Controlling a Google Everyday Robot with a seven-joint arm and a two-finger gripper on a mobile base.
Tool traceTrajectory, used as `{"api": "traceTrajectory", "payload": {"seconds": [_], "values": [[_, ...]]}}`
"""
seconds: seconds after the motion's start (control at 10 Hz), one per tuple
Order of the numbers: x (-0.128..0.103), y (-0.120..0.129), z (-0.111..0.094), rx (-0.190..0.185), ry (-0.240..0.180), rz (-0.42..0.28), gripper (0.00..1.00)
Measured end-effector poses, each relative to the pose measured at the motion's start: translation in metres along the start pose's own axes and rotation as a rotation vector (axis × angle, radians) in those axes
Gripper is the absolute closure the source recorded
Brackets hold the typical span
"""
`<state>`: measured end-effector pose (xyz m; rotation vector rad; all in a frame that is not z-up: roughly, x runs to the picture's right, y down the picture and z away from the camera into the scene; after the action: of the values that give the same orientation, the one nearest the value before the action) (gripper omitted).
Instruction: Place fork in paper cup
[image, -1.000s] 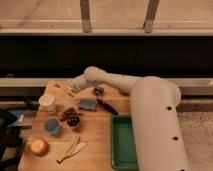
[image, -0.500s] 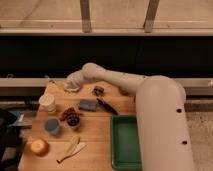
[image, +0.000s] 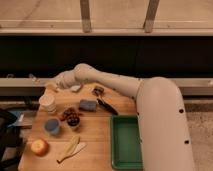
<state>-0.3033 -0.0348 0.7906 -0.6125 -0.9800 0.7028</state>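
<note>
The paper cup (image: 47, 102) stands upright at the table's back left, short and white. My gripper (image: 51, 86) hovers just above and behind it, at the end of the white arm that reaches in from the right. It is shut, and a thin greyish sliver, the fork (image: 33, 77), sticks out of it to the left, past the table's edge. The fork's tip is hard to make out against the dark background.
A blue cup (image: 51, 126) and an apple (image: 39, 147) sit in front of the paper cup. A partly peeled banana lies near the front edge. A blue block (image: 88, 105), a dark cluster (image: 72, 118), a black-handled tool (image: 106, 106) and a green tray (image: 125, 142) fill the middle and right.
The arm has swung left along the back of the table. The gripper has gone from the table's back left part to above the paper cup.
</note>
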Motion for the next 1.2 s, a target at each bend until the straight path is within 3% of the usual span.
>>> {"api": "traceTrajectory", "payload": {"seconds": [0.4,0.6,0.9,1.2], "values": [[-0.014,0.022,0.018,-0.079,-0.081,-0.02,1.0],[-0.015,0.034,0.027,-0.111,-0.101,-0.018,1.0],[-0.008,0.045,0.041,-0.144,-0.093,-0.01,1.0],[0.011,0.045,0.051,-0.147,-0.057,0.019,1.0]]}}
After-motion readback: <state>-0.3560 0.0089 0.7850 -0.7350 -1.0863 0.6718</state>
